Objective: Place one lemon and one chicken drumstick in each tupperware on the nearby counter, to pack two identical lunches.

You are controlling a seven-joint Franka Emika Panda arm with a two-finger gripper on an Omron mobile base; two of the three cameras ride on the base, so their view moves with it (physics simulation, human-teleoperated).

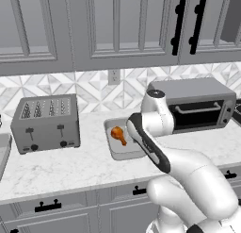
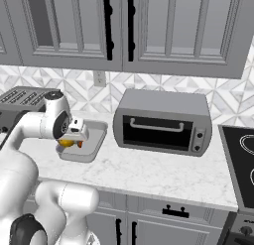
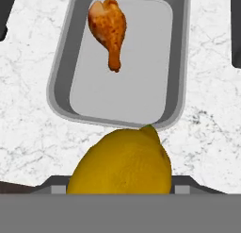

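Your fingers (image 3: 120, 192) stand about half open, closed around a lemon (image 3: 120, 168) (its green tip points away). Just beyond them, on the surface (image 3: 28, 128), a grey tupperware (image 3: 59, 81) holds one chicken drumstick (image 3: 109, 29).

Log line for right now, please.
gripper: shut on lemon | over counter beside tupperware | drumstick in tupperware | next: drop lemon in

I see a yellow lemon (image 3: 121, 163), a browned orange chicken drumstick (image 3: 108, 29) in a plain grey tupperware (image 3: 178, 93), the white counter (image 1: 70, 166) veined faintly grey (marble-look), a silver toaster (image 1: 45, 122), and grey cabinets with black handles.
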